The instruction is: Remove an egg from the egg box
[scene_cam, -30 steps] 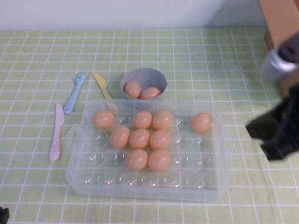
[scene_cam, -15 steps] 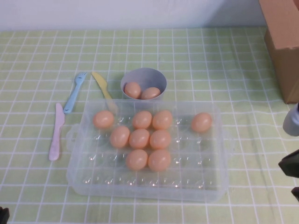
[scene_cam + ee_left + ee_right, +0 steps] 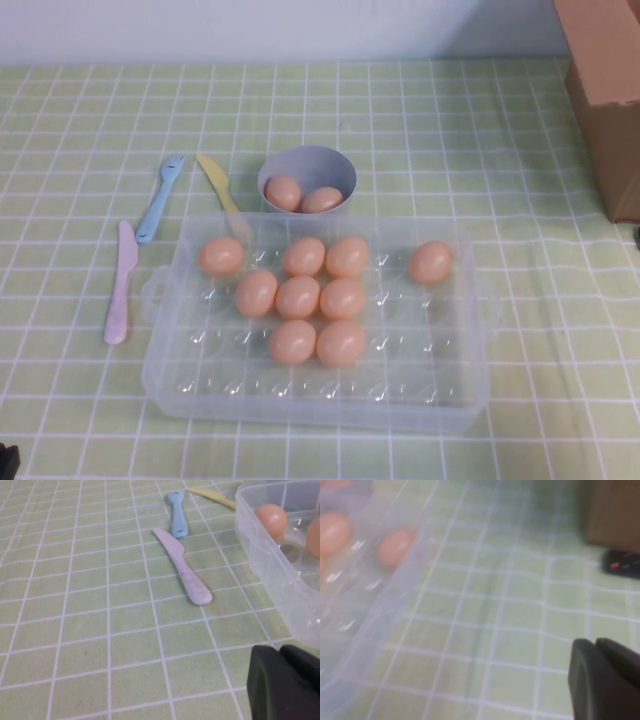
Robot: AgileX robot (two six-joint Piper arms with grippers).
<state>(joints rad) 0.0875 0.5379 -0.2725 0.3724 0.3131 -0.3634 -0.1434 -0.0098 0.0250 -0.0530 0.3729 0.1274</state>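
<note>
The clear plastic egg box stands at the table's middle front, with several peach-orange eggs in its dimples. One egg sits alone near the box's right side. My left gripper is shut and empty, low over the cloth just left of the box's wall, where an egg shows inside. My right gripper is shut and empty over the cloth right of the box, well away from the lone egg. Only the left gripper shows in the high view.
A grey-blue cup with two eggs stands behind the box. A pink knife, a blue fork and a yellow knife lie to the left. A cardboard box stands at the far right.
My right arm has pulled back toward the lower right and left the high view. The eggs and the box have not moved.
</note>
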